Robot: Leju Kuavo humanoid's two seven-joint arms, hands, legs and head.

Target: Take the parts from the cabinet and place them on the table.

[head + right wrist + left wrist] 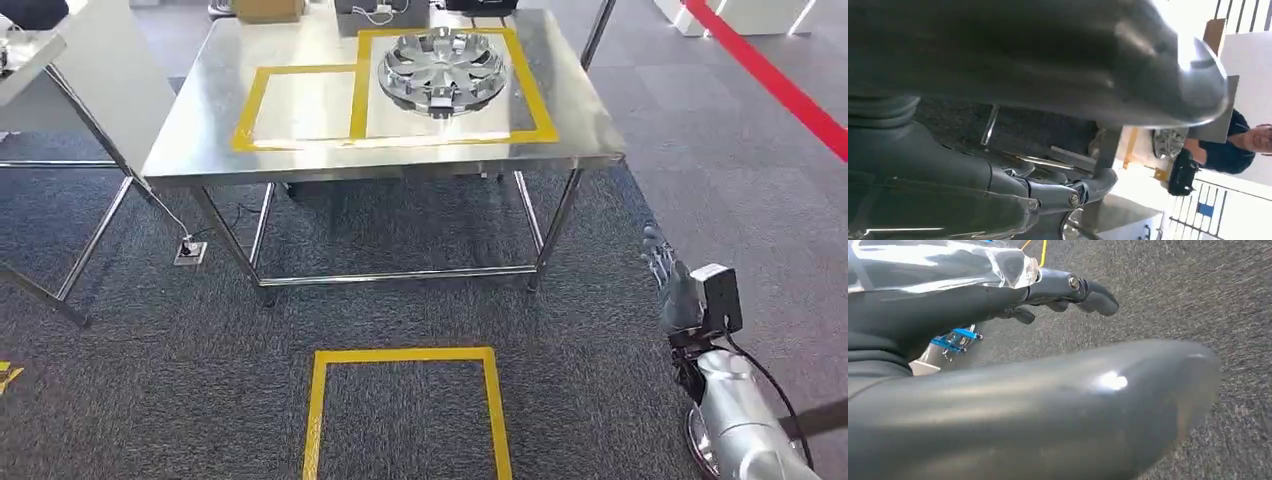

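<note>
One shiny wheel cover (pixel 441 68) lay on the desk (pixel 190 140). Both hands, left hand (pixel 1048 290) and right hand (pixel 672 285), hung empty with loose fingers. The robot should turn to the cabinet next.

A silver spoked wheel cover (pixel 442 68) lies flat inside the steel table's (pixel 200 130) right yellow-taped square.

Silver hubcap (pixel 441 67), yellow-taped steel table (pixel 200 130)

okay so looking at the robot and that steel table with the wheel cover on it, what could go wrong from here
The wheel cover fills most of one yellow-taped box, so a second part set carelessly might knock it rather than land in the free box. A cable and floor socket lie by the steel table leg and could catch a foot. The right hand hangs near the table corner and might clip it.
</note>
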